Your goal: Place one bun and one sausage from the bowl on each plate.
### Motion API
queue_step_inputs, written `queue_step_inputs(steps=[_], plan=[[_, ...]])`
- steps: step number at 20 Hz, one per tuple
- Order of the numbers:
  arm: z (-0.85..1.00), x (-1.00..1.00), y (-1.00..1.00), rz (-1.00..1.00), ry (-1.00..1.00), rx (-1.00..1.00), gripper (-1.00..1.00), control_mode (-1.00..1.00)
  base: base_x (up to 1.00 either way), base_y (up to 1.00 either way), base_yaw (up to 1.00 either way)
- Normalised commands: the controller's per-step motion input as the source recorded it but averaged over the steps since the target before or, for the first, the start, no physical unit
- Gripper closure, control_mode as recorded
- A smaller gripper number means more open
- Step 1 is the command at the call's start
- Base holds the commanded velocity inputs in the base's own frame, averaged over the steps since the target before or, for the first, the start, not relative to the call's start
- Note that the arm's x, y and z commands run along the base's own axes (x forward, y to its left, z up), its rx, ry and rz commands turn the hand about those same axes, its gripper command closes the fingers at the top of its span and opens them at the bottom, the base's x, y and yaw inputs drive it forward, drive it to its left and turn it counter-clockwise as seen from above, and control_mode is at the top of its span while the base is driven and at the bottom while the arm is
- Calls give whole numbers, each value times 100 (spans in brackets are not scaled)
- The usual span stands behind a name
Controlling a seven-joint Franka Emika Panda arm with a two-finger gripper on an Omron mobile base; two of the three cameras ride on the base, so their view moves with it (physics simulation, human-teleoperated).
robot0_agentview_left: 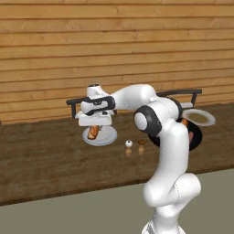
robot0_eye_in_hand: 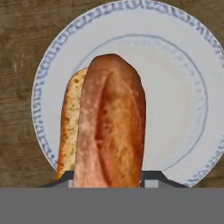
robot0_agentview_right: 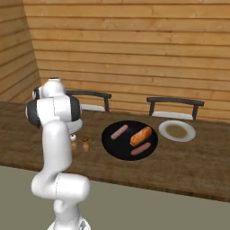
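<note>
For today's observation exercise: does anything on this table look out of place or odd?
Nothing is spilled or broken. One oddity: the bun is held roughly level over the left plate, pinched in the gripper, rather than lying on it. The black bowl holds another bun and two sausages, tidily.

In the hand view the bun [robot0_eye_in_hand: 111, 127] covers the claw's fingertips and part of the plate [robot0_eye_in_hand: 175, 87]. Beside the bowl [robot0_agentview_right: 112, 146], the two small items [robot0_agentview_right: 80, 143] are salt and pepper shakers.

Wooden worktop [robot0_agentview_right: 188, 166] before plank wall [robot0_agentview_right: 134, 45]; two dark chairs [robot0_agentview_right: 175, 104] behind it; two small shakers [robot0_agentview_right: 85, 143] on it.
</note>
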Motion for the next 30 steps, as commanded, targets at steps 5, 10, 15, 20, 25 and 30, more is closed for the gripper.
queue_step_inputs(steps=[5,10,15,20,25,30], plan=[[-40,21,0,0,0,0,100,-100,0,0,0],[-37,16,0,0,-1,0,100,-100,0,0,0],[-18,-19,-5,0,0,0,-100,-100,0,0,0],[3,-30,-20,0,0,0,-100,-100,0,0,0],[8,-8,-17,0,-1,0,-100,-100,0,0,0],[55,-6,-21,0,0,0,-100,-100,0,0,0]])
